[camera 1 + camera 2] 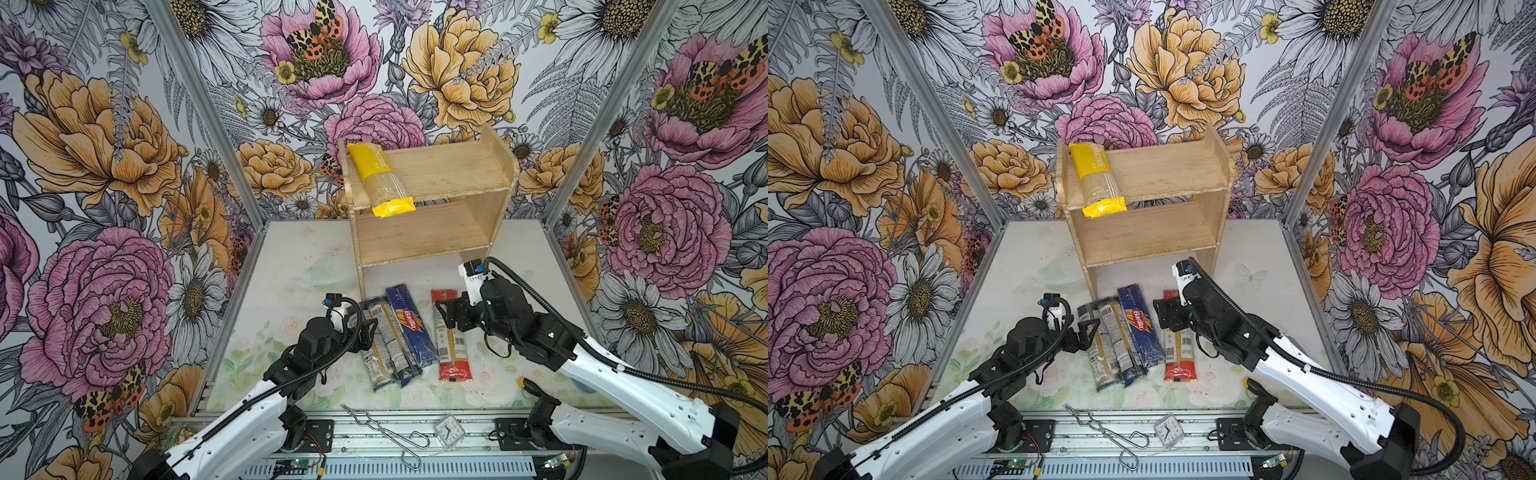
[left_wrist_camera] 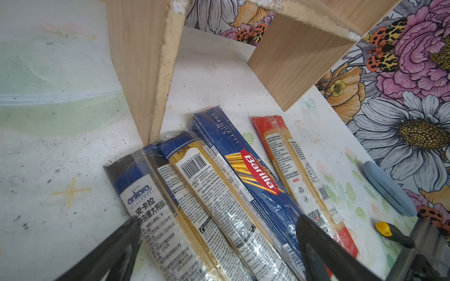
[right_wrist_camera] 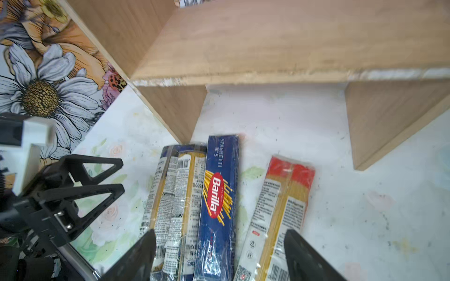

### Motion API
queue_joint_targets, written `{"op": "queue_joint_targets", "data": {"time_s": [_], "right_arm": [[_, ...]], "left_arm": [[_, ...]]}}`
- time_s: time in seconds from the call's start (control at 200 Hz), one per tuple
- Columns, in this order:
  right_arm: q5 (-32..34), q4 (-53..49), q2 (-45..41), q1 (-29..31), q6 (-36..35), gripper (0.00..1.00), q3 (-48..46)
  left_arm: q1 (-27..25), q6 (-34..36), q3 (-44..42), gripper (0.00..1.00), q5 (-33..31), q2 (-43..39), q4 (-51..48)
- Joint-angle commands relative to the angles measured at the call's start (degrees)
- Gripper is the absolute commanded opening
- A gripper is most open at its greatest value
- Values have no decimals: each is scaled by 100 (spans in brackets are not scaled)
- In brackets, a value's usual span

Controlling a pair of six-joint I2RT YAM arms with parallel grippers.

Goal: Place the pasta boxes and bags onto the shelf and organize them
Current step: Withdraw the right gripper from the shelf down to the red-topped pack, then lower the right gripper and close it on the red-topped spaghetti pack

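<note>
Lower centre in a top view: Barilla box (image 1: 411,328), red-ended pack (image 1: 453,353) and two slim clear packs (image 1: 386,345) lie on the table (image 1: 291,266); the yellow-ended pack (image 1: 380,178) sits on the shelf (image 1: 449,170), upper centre. Left gripper (image 1: 368,332) and right gripper (image 1: 446,313) both released. Judged light, brittle, with slippery film — grasp mid-length, across the width.

Light unpainted wooden shelf (image 1: 432,170), yellow-ended clear spaghetti pack (image 1: 380,178), dark blue Barilla box (image 1: 411,328) with red logo and yellow strands, two slim clear packs (image 1: 390,349) with dark blue ends and white labels, red-ended clear pack (image 1: 453,353), pale worktop (image 1: 291,266) with faint pastel flowers, wallpaper (image 1: 104,145) of pink, orange and white blooms with spotted orange-yellow moths.
</note>
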Motion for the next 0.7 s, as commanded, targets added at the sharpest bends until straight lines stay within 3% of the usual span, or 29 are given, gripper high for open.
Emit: {"op": "queue_joint_targets", "data": {"time_s": [0.0, 0.225, 0.445, 0.696], "right_arm": [[88, 30, 154, -23, 361, 86, -286], [566, 16, 305, -38, 912, 91, -880], [572, 21, 593, -38, 1491, 96, -1566], [278, 52, 691, -19, 1595, 99, -1798]], "left_arm": [[-118, -29, 206, 99, -209, 124, -22], [-207, -89, 255, 99, -261, 270, -29], [-233, -126, 232, 99, -263, 263, -23], [-238, -125, 244, 99, -235, 366, -11]]}}
